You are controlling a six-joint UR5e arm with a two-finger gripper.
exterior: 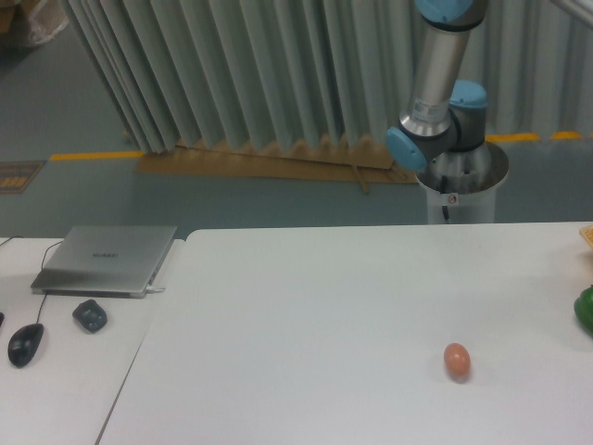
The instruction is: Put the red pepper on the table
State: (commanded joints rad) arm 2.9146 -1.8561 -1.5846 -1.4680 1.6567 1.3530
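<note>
Pale grey pleated curtains hang along the back of the room, with a yellow line on the green floor beneath them, and in front stands the large plain white table with rounded corners [352, 306] that the task concerns. Behind its far right side rises the silver and blue jointed robot arm [435, 83] on its round metal pedestal [460, 185], and the arm runs straight up out of the top of the view, so the gripper is out of sight and I cannot say whether it is wide, narrow or carrying anything.

I see no small glossy red pepper anywhere on the tabletop; my guess is that it is either off to the right, beyond the frame, or already up with the hidden end of the arm. What does lie there is a small orange-brown egg-shaped object [456, 361], alone toward the front right, and a glossy green rounded vegetable [585, 311] cut off by the right edge, well apart from the egg. That spread suggests items are set down singly with room between them.

To the left, touching the big table's side, is a narrower white desk [56, 380] with a closed silver laptop [107, 260], a dark lumpy object [90, 315] and a black computer mouse [25, 344], plainly an operator's corner kept out of the arm's working area
</note>
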